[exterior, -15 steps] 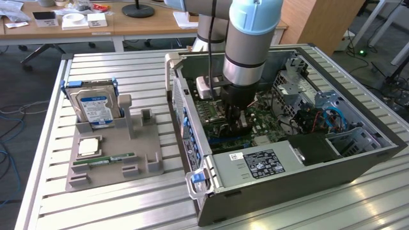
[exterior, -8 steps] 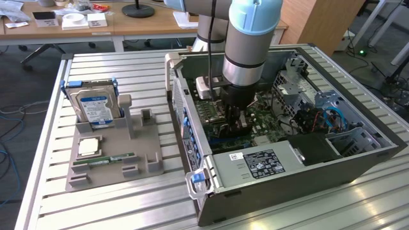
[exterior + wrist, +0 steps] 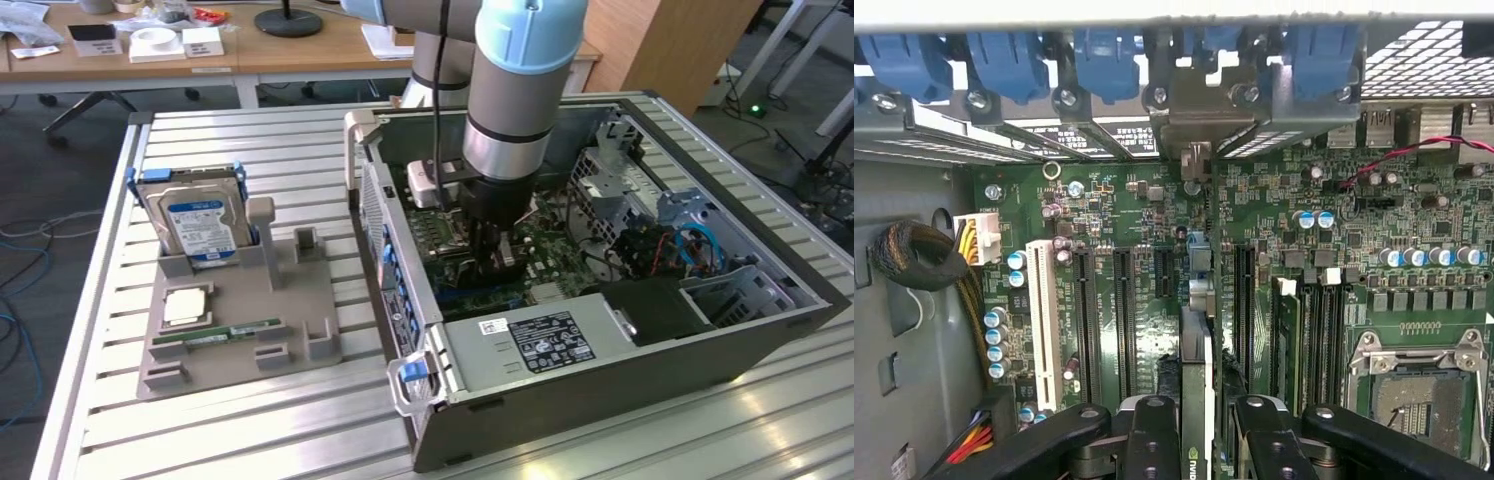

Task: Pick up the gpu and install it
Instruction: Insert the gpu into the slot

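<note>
While clamped upright, gpu fills end effector.

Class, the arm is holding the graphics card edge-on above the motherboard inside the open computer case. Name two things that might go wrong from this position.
1. The graphics card stands among several parallel slots; a slight offset might press it beside its own slot.
2. The hand grips the card by one thin edge, so push-down force may tilt it toward the memory stick next to it.
</note>
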Robot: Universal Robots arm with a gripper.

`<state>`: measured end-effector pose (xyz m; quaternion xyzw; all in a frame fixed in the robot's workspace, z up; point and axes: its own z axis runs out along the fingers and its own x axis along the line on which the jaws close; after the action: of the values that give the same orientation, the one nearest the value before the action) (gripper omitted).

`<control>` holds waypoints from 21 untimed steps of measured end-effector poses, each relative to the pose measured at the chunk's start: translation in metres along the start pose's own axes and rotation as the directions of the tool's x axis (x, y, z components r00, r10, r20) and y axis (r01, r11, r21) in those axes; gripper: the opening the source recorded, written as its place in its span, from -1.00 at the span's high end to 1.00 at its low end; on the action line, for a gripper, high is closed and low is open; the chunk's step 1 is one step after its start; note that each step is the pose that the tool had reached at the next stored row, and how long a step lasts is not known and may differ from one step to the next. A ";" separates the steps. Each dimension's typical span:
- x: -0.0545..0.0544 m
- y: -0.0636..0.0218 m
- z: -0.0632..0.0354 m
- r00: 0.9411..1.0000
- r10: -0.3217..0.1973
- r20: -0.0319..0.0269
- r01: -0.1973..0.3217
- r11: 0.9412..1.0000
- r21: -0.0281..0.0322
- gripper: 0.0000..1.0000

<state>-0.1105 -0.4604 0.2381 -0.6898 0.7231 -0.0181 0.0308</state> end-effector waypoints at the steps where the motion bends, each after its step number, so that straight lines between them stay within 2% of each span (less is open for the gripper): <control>1: 0.000 0.0000 0.0000 1.000 0.000 0.000 0.000 1.000 0.000 0.47; 21: 0.000 0.0007 0.0002 1.000 0.000 0.001 0.000 1.000 -0.002 0.47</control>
<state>-0.1111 -0.4603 0.2379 -0.6897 0.7232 -0.0173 0.0305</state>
